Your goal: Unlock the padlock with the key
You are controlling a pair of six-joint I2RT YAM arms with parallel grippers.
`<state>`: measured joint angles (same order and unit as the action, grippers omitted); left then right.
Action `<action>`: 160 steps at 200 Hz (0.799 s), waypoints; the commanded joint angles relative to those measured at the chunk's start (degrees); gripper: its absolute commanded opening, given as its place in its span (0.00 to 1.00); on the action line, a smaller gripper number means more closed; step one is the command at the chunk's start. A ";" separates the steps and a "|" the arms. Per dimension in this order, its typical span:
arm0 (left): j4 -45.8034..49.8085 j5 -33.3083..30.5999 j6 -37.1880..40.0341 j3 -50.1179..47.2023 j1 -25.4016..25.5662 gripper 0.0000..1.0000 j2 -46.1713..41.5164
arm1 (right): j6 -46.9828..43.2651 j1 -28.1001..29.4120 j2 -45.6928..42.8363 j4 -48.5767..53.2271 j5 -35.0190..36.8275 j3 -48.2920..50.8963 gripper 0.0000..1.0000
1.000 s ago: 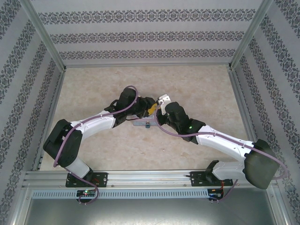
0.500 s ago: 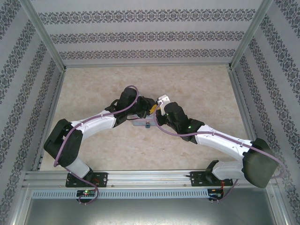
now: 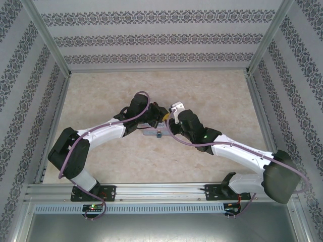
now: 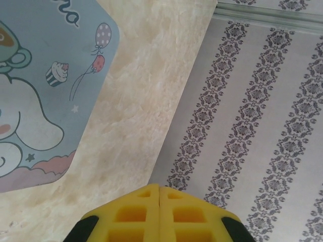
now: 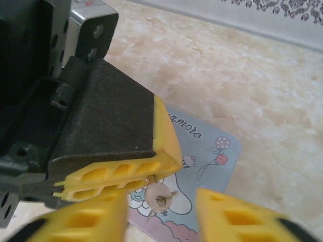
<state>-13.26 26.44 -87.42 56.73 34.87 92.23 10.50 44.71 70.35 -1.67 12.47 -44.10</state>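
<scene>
- Over the tin (image 5: 214, 151) at mid-table (image 3: 217, 91), the key (image 5: 160, 199) is seen pinched at the tip of the left gripper (image 4: 159, 201), with its round head poking out below.
- Padlock: too small to be made out with certainty.
- Progress is judged early: the key is in hand, while 2 steps, insertion and turning, are left.
- Left jaws: pressed together, clamped on the key.
- Right gripper (image 5: 161, 214): jaws parted, 1 finger at each side of the key, nothing held.
</scene>
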 commanded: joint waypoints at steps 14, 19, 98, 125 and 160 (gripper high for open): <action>2.81 -2.23 10.01 2.02 -0.46 0.00 -0.69 | 8.86 -7.60 -8.35 0.27 -7.17 1.91 0.58; 3.23 -2.58 11.75 2.23 -0.63 0.00 -0.90 | 10.40 -9.11 -9.33 0.32 -8.68 2.44 0.60; 0.23 -6.59 40.53 2.39 -1.73 0.00 -5.57 | 33.60 -25.17 -7.58 -0.74 -25.86 2.44 0.91; -2.12 -8.35 46.70 1.19 -1.71 0.00 -7.14 | 38.13 -26.90 -4.18 -9.26 -34.34 4.39 0.85; -9.72 -12.75 52.01 -3.10 -1.74 0.00 -9.82 | 43.71 -26.82 -0.45 -21.69 -41.71 5.59 0.72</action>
<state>-15.44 18.17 -43.22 56.60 33.63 85.34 48.14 17.87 68.45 -11.62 -20.97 -39.48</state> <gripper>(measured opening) 0.052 0.751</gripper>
